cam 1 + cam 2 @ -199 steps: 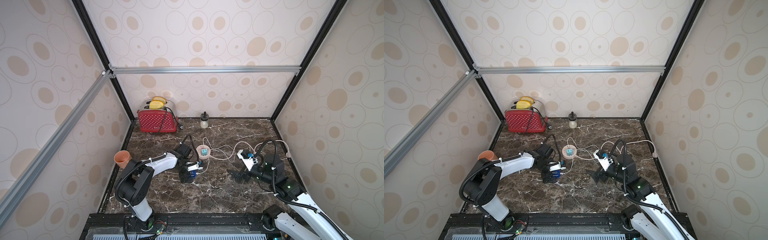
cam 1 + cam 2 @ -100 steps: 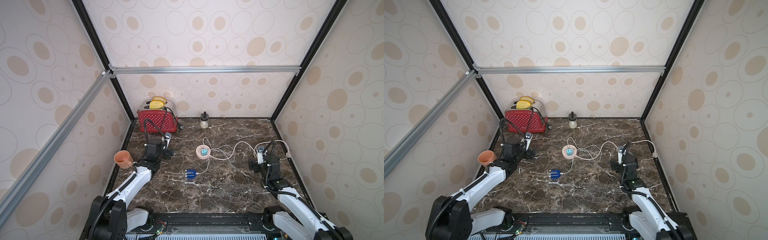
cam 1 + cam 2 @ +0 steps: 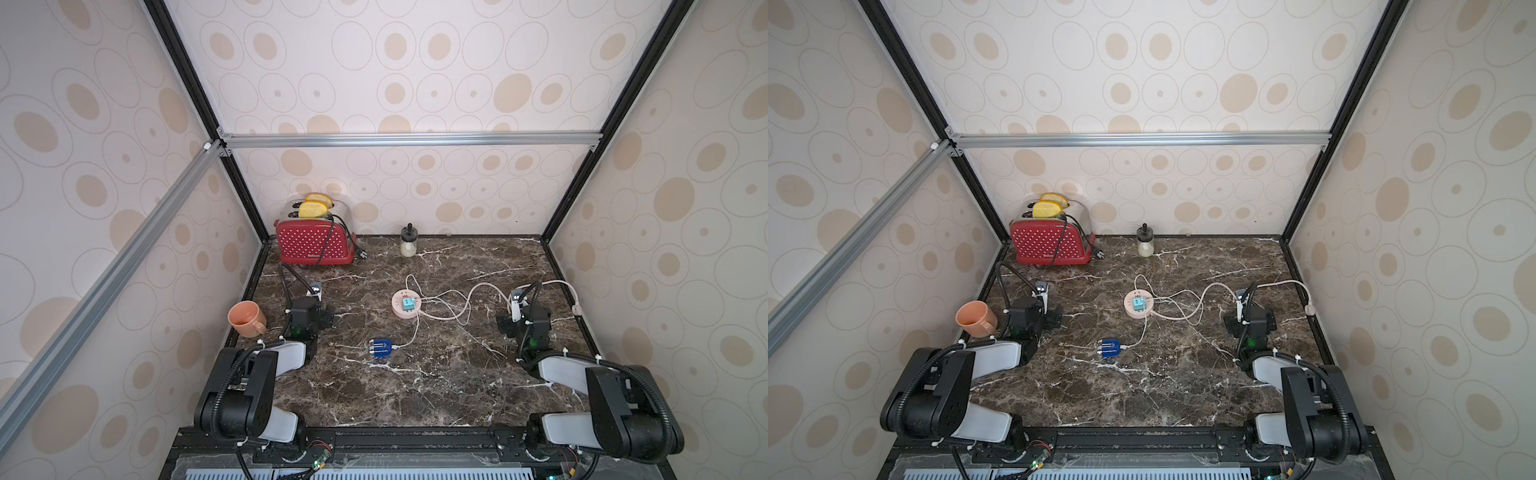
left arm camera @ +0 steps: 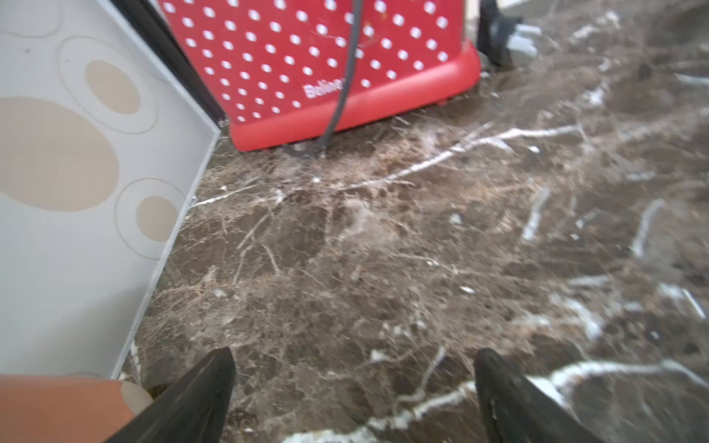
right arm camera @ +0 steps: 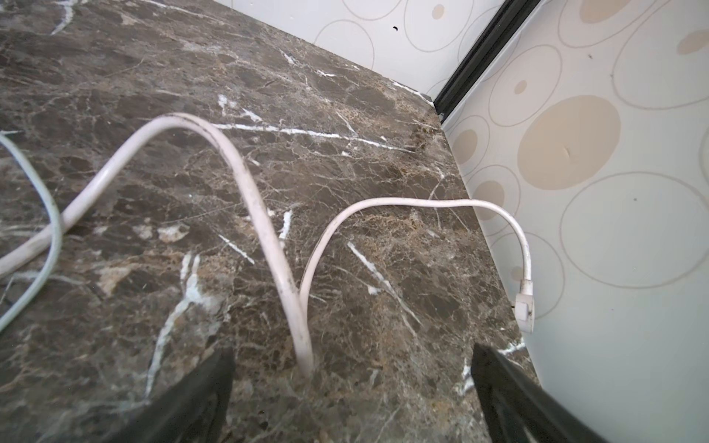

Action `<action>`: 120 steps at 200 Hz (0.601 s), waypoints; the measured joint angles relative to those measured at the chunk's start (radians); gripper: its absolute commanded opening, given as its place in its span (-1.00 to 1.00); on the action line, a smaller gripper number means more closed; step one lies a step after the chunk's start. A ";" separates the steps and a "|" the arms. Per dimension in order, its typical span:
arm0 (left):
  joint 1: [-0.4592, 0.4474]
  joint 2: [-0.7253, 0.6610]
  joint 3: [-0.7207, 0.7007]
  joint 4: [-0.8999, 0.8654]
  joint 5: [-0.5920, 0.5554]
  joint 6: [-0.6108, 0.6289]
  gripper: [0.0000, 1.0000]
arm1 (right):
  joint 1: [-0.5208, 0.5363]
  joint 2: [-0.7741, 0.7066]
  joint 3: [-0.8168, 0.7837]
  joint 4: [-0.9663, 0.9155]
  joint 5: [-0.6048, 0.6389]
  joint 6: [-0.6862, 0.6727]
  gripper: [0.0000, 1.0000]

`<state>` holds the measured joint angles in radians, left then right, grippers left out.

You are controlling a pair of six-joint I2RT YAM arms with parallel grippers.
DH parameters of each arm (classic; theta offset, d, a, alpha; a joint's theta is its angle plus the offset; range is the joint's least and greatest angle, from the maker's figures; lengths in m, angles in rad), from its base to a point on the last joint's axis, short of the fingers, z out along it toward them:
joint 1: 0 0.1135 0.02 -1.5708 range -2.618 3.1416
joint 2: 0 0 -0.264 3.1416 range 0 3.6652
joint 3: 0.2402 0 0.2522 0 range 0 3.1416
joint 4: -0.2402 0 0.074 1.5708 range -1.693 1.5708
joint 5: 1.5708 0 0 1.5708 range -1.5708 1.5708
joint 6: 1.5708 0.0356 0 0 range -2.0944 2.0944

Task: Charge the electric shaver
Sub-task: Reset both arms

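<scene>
Far left in both top views, by the wall: orange cup (image 3: 246, 319). Just right of it: left hand (image 4: 355, 354), low over the dark marble surface (image 3: 415, 395), fingers spread wide, gripping nothing. Points toward the red dotted toaster (image 3: 311, 247) in the upper left corner of the surface, two bread slices standing in its slots. Right of the toaster, at the back wall: small jar (image 3: 408, 246).

Centre of frame: electric shaver (image 3: 380, 347), lying flat on the surface, well apart from both hands, pale end to the left. Thin white cable (image 3: 416, 328) at its right end, running up to the pink hub (image 3: 397, 311), with a teal adapter (image 3: 409, 304) seated on top.

Right of frame: right hand (image 5: 353, 353), also spread wide and empty, with a thick white cord (image 5: 282, 268) looping in between its fingers. Far right, at the wall: white plug (image 3: 576, 309).
</scene>
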<state>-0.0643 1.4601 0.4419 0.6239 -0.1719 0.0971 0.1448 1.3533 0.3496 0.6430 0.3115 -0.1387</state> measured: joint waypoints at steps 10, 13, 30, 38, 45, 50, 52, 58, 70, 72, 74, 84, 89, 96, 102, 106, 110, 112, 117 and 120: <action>0.035 0.013 -0.003 0.050 0.031 -0.019 0.98 | -0.003 0.010 0.018 0.001 -0.002 0.003 1.00; 0.047 0.024 -0.003 0.071 0.039 -0.026 0.98 | -0.005 0.011 0.021 0.006 -0.006 0.006 1.00; 0.098 0.071 -0.010 0.131 0.090 -0.058 0.98 | -0.023 0.019 0.016 0.070 -0.052 0.018 1.00; 0.113 0.079 -0.018 0.139 0.108 -0.068 0.98 | -0.029 0.038 0.016 0.101 -0.072 0.020 1.00; 0.118 0.082 -0.022 0.146 0.116 -0.076 0.98 | -0.034 0.062 0.014 0.134 -0.084 0.023 1.00; 0.121 0.082 -0.023 0.146 0.124 -0.080 0.98 | -0.034 0.084 0.010 0.165 -0.091 0.024 1.00; 0.121 0.082 -0.023 0.146 0.126 -0.081 0.98 | -0.035 0.095 0.008 0.178 -0.091 0.024 1.00; 0.121 0.082 -0.023 0.150 0.134 -0.084 0.98 | -0.036 0.130 0.002 0.219 -0.097 0.026 1.00; 0.121 0.082 -0.023 0.161 0.146 -0.090 0.98 | -0.037 0.190 -0.005 0.255 -0.103 0.026 1.00; 0.121 0.082 -0.023 0.163 0.148 -0.090 0.98 | -0.037 0.195 -0.006 0.253 -0.104 0.027 1.00; 0.121 0.082 -0.023 0.164 0.149 -0.091 0.98 | -0.037 0.198 -0.006 0.246 -0.104 0.028 1.00; 0.120 0.082 -0.023 0.169 0.156 -0.094 0.98 | -0.040 0.199 -0.005 0.225 -0.111 0.033 1.00; 0.121 0.082 -0.023 0.169 0.159 -0.095 0.98 | -0.042 0.200 -0.002 0.224 -0.111 0.036 1.00; 0.121 0.082 -0.023 0.170 0.161 -0.097 0.98 | -0.048 0.200 0.008 0.218 -0.111 0.045 1.00; 0.121 0.082 -0.023 0.171 0.163 -0.098 0.98 | -0.055 0.200 0.019 0.207 -0.111 0.053 1.00; 0.121 0.082 -0.023 0.170 0.164 -0.099 0.98 | -0.060 0.200 0.026 0.202 -0.111 0.061 1.00; 0.121 0.082 -0.023 0.171 0.165 -0.100 0.98 | -0.067 0.200 0.034 0.196 -0.112 0.067 1.00; 0.121 0.082 -0.023 0.171 0.165 -0.100 0.98 | -0.069 0.200 0.037 0.194 -0.112 0.069 1.00; 0.121 0.082 -0.023 0.172 0.166 -0.101 0.98 | -0.076 0.200 0.044 0.193 -0.111 0.075 0.99; 0.121 0.082 -0.023 0.172 0.166 -0.101 0.98 | -0.080 0.200 0.047 0.193 -0.111 0.079 1.00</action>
<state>0.0563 1.5425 0.4191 0.7963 -0.0055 -0.0036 0.0650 1.5528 0.3969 0.8356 0.2005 -0.0597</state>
